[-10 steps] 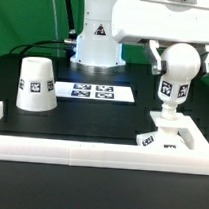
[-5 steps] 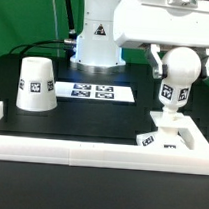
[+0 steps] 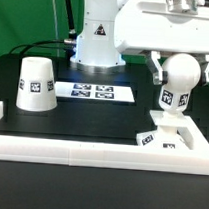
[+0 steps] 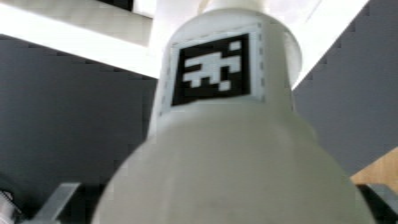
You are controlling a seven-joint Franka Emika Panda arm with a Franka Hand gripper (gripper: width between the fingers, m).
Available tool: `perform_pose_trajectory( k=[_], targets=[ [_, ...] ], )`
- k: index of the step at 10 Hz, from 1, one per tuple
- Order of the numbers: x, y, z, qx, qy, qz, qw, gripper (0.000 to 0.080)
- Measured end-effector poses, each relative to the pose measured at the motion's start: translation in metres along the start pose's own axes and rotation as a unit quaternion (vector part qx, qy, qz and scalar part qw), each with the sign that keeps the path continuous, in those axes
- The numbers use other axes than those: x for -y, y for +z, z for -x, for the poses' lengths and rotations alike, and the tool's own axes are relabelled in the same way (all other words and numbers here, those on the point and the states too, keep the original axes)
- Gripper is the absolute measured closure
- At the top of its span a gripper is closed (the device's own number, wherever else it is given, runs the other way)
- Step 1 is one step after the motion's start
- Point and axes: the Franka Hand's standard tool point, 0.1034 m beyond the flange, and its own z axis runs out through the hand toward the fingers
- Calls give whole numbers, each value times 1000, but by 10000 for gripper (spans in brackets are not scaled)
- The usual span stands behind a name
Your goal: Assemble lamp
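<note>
- While the gripper (image 3: 182,69) hangs at the exterior view's right, its two dark fingers (image 3: 157,64) stand on either side of the bulb's (image 3: 176,95) ball head. They are closed in as far as the ball lets them, and they hold it.
- That bulb stands upright, ball on top, with a black-and-white tag on the side facing the exterior camera, just under the ball.
- Its narrow foot comes down onto the middle of the base's raised square top (image 3: 159,137). From here I cannot tell whether the foot is seated in the base or only touching it.
- Standing on the black table (image 3: 112,118), the base is at the exterior view's right, just behind the long white rail (image 3: 90,152) that runs across the front. Small tags show on its near edge.
- Well apart at the exterior view's left, the shade (image 3: 36,83) sits wide end down on the table, alone, with a tag on its wall.
- Between shade and bulb, further back, the marker board (image 3: 93,91) lies flat before the arm's white pedestal (image 3: 97,37).
- Up close in the wrist view, the bulb (image 4: 214,140) fills about half the picture, tag plain on its white body. Grey shapes at the edges are too blurred to name.
</note>
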Motion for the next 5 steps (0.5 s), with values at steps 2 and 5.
perform_pose_trajectory(
  k=[2, 5],
  targets=[
    [2, -1, 3, -20, -2, 5, 1000, 222],
    [3, -3, 9, -34, -3, 10, 999, 219]
  ],
)
